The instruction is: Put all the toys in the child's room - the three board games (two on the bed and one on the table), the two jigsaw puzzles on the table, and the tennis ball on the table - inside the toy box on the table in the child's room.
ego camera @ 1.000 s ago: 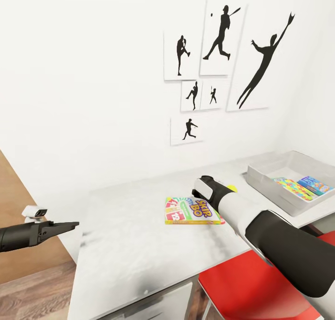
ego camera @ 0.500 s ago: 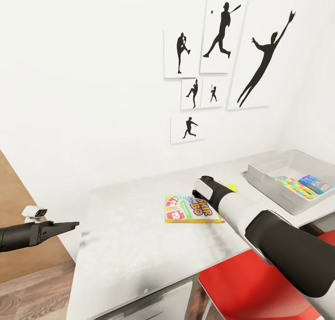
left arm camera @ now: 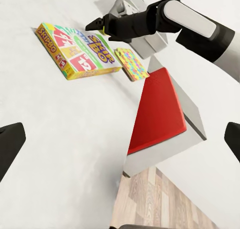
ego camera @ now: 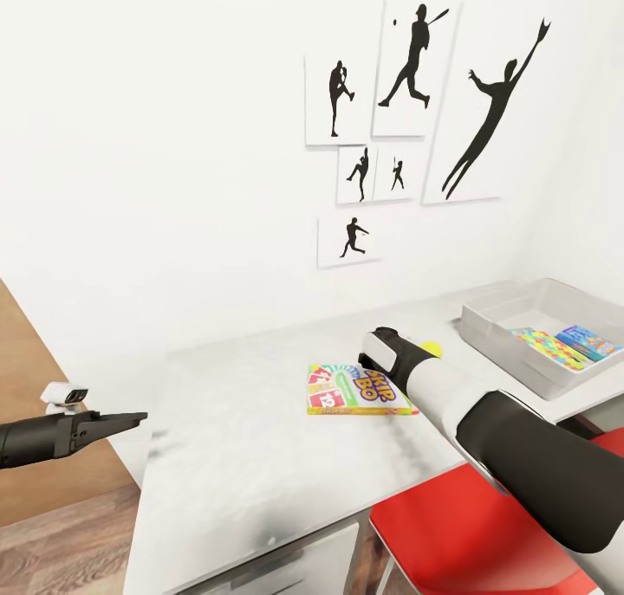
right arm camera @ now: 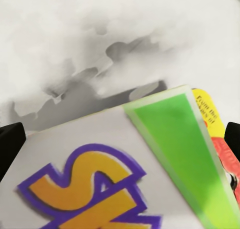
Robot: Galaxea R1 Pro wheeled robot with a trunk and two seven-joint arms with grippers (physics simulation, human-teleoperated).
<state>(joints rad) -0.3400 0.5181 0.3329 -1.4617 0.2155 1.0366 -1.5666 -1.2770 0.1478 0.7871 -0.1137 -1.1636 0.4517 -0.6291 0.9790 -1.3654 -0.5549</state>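
On the desk (ego camera: 260, 456), about midway between its front and back edges and nearer the end where the toy box (ego camera: 507, 339) stands, the SKIP-BO game box (ego camera: 351, 390) lies flat, printed face up. The right gripper (left arm camera: 98, 25) hangs just over the box's edge that faces the wall. In the right wrist view its two dark fingertips (right arm camera: 11, 144) stand wide apart at either side of the lettering, so the jaws are spread and hold nothing. Judging by that pose, the arm is lined up for a grasp across the box's edge, which fits a thin flat item that offers no other purchase.

The box's long axis runs roughly along the desk's length, toward the toy box. The lettering on its lid runs across that axis rather than along it.

The tennis ball (ego camera: 431, 349) sits on the desk behind the right wrist, between the game box and the toy box. One jigsaw puzzle (left arm camera: 132, 63) lies flat on the desk just beside the game box, and in the left wrist view it seems to touch the box's corner, though that cannot be told for sure.

Inside the toy box rest another jigsaw puzzle (ego camera: 548, 348) and a smaller blue game box (ego camera: 588, 342).

The left gripper (ego camera: 121, 421) is held off the desk's far end, idle. Its fingers sit at opposite edges of the left wrist view, so it is spread and empty.
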